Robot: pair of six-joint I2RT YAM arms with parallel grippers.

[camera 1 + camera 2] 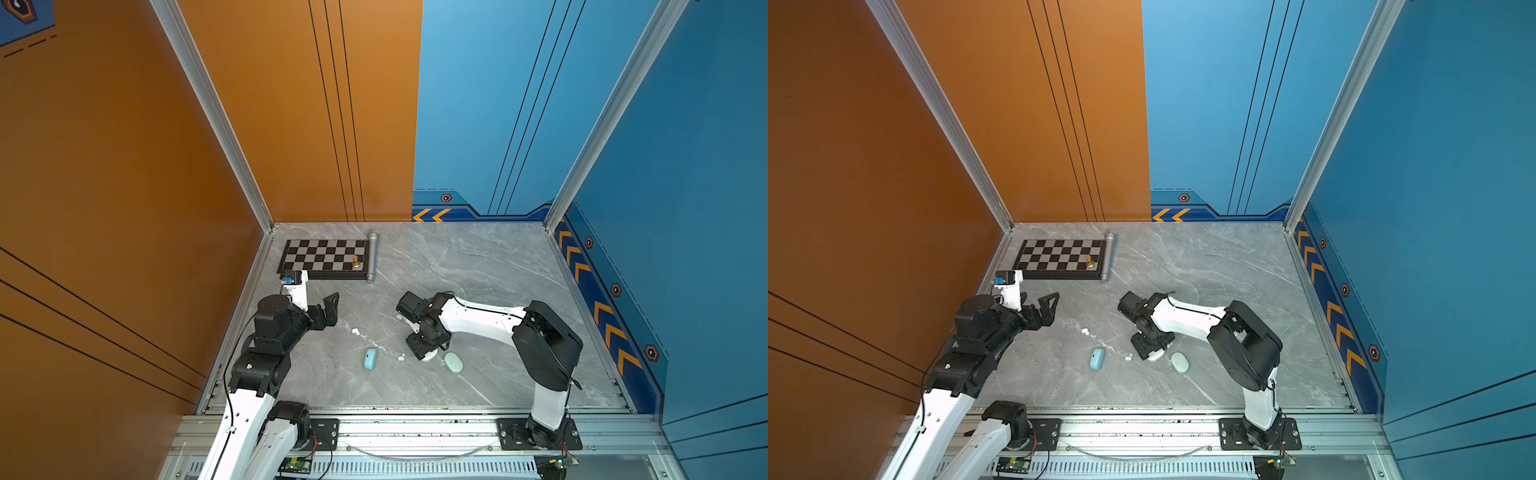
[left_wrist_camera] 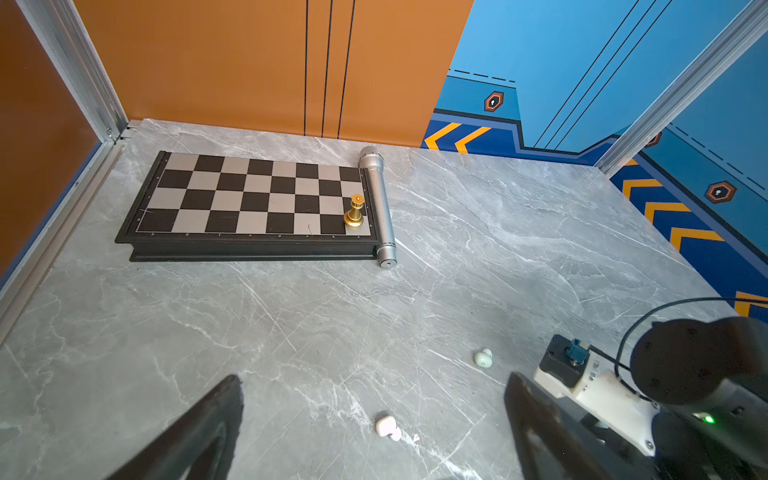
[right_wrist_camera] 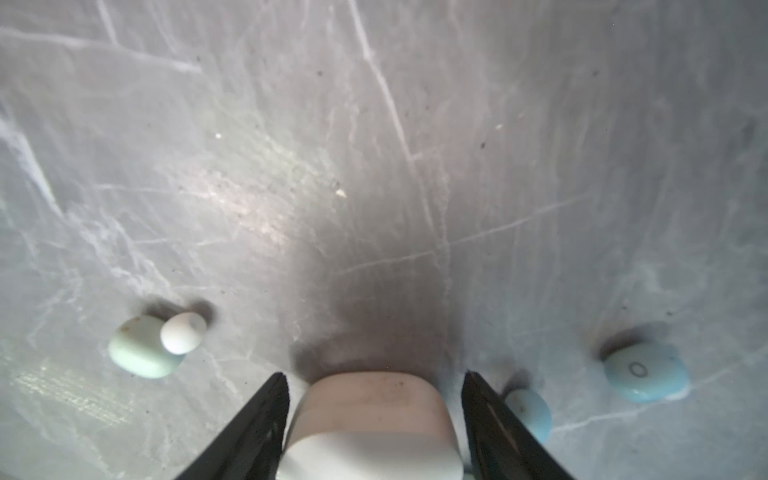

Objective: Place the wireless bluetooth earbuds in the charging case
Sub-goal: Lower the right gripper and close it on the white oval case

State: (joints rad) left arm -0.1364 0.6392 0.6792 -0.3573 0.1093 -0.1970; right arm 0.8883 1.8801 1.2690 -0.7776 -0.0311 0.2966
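The right gripper (image 3: 374, 374) straddles the white case (image 3: 374, 424) near the table's (image 1: 478, 270) middle, fingers close on both sides; whether they press it I cannot tell; the left gripper (image 2: 374, 378) hangs spread wide and empty at the left; earbuds lie loose: a white earbud (image 1: 355, 331) beyond the blue case (image 1: 370, 358), a mint earbud (image 3: 143, 347) and a blue earbud (image 3: 646, 374) near the white case.

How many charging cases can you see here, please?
3: a blue case left of centre, a mint case to its right, and a white case between them, inside the jaws of the right gripper. None seems hidden.
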